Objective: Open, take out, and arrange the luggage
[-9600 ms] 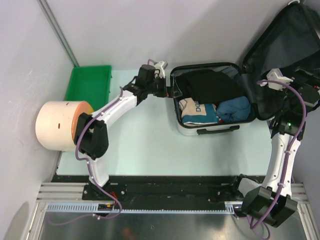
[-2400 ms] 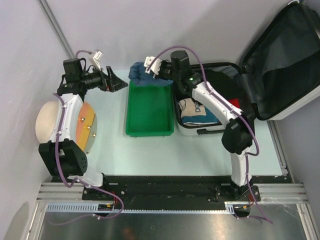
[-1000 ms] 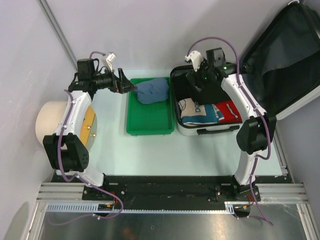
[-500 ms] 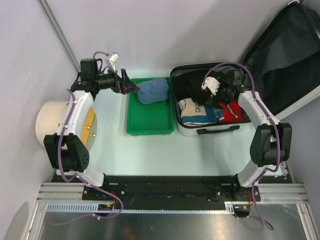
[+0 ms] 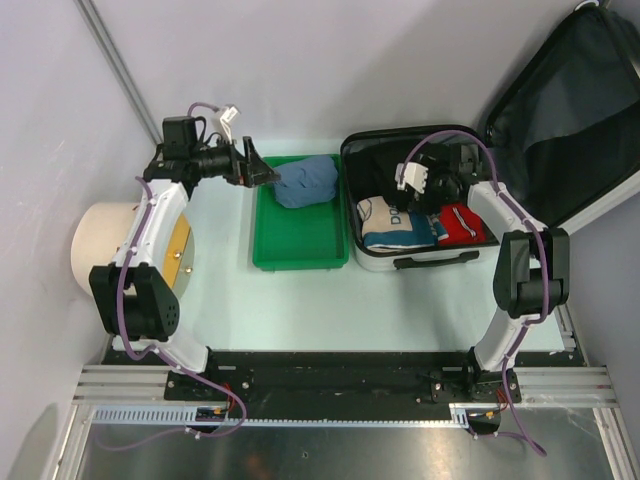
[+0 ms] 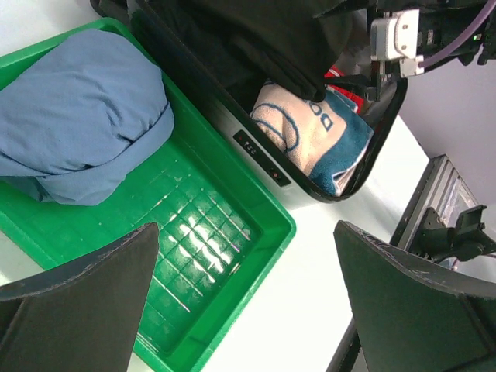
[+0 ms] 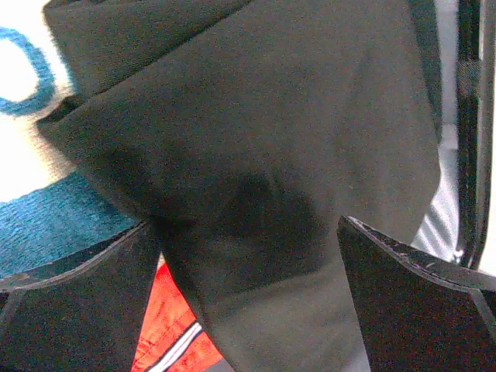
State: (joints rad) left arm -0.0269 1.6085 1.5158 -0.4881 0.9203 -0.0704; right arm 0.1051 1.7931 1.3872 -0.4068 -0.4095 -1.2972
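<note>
The open suitcase (image 5: 375,258) lies on the tabletop's far right, its lid leaning back. The right fingers (image 7: 77,310) are spread over a black garment (image 7: 256,116) inside it. The left fingers (image 6: 77,310) are spread above the green tray (image 6: 209,256), which holds a blue garment (image 6: 77,116).

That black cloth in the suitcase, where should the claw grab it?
Probably best to pinch the black cloth along its folded edge, coming straight down from above. It lies soft and loosely draped, so a fold gives something to bite, and the luggage walls block the sides. The right claw hangs open over it.
</note>
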